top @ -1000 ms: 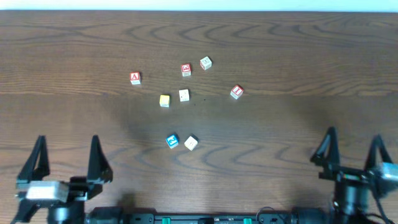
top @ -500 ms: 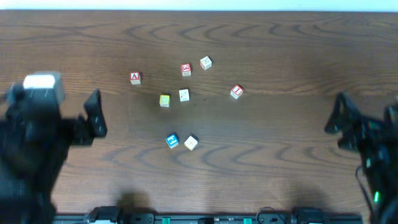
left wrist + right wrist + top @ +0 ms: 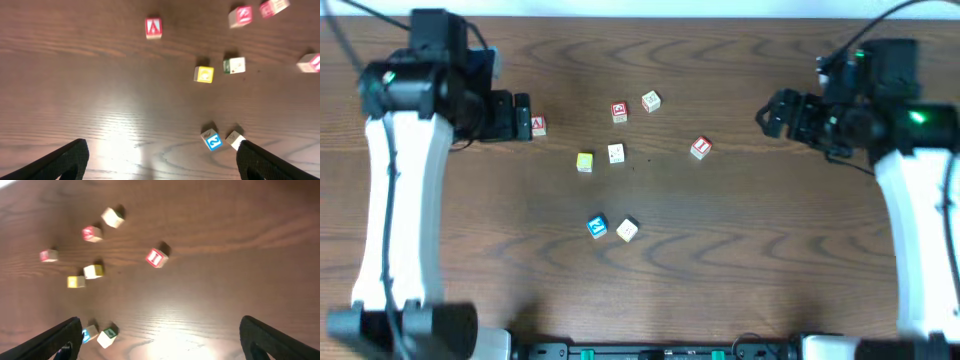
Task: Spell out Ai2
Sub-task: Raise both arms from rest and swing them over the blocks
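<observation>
The three letter cubes lay scattered on the wooden surface (image 3: 770, 250), none yet in a row, so the work looked to be at its very first step: the reach for a first letter. Taking the yellow cube (image 3: 584, 162) as the mark, the A cube (image 3: 537, 125) sat beyond it and to the left. The I cube (image 3: 700, 148) lay well off to its right. The blue 2 cube (image 3: 597, 227) rested on its near side, touching or almost touching a cream cube (image 3: 627, 230). Another red-marked cube (image 3: 619, 112) lay beyond the yellow one and took no part in the word. The left gripper (image 3: 520, 118) hung just left of the A cube with its jaws spread wide and nothing between them. The right gripper (image 3: 770, 115) hovered further right than the I cube, with its jaws equally wide and empty. The next move probably called for the left jaws to drop squarely astride the A cube, clear of its neighbours. They would then close and carry it to a bare stretch where the I and the 2 could follow in order.
</observation>
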Tool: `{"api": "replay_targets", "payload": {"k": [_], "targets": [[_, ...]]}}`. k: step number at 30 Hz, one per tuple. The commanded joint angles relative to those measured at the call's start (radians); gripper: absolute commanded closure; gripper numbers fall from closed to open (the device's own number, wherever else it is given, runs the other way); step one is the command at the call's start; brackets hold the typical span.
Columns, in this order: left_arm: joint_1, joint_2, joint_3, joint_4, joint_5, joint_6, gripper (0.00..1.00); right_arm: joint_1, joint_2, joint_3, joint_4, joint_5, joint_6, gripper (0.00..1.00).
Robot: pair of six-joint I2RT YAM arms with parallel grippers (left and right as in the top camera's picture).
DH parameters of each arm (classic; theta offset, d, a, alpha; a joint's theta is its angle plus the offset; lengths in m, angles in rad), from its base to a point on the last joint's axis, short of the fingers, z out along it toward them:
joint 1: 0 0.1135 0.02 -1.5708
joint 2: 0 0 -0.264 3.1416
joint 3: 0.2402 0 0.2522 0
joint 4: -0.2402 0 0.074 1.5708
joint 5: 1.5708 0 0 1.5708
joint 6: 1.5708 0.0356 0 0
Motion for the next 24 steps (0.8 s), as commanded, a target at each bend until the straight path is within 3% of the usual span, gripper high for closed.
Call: {"api": "replay_targets", "payload": {"k": [1,10,17,24], "targets": [[0.006,0.072,0.016,-0.003,0.011,-0.046,0.04,0.068,0.064,0.014,0.027,0.072,0.123,0.01],[0.006,0.169,0.016,0.022,0.006,-0.045,0.04,0.219,0.262,0.018,0.138,0.190,0.397,0.01],[0.006,0.166,0.016,0.079,-0.009,-0.054,0.05,0.227,0.410,0.018,0.198,0.231,0.682,0.01],[0.006,0.166,0.016,0.082,-0.012,-0.053,0.05,0.226,0.502,0.019,0.300,0.169,0.731,0.01]]}}
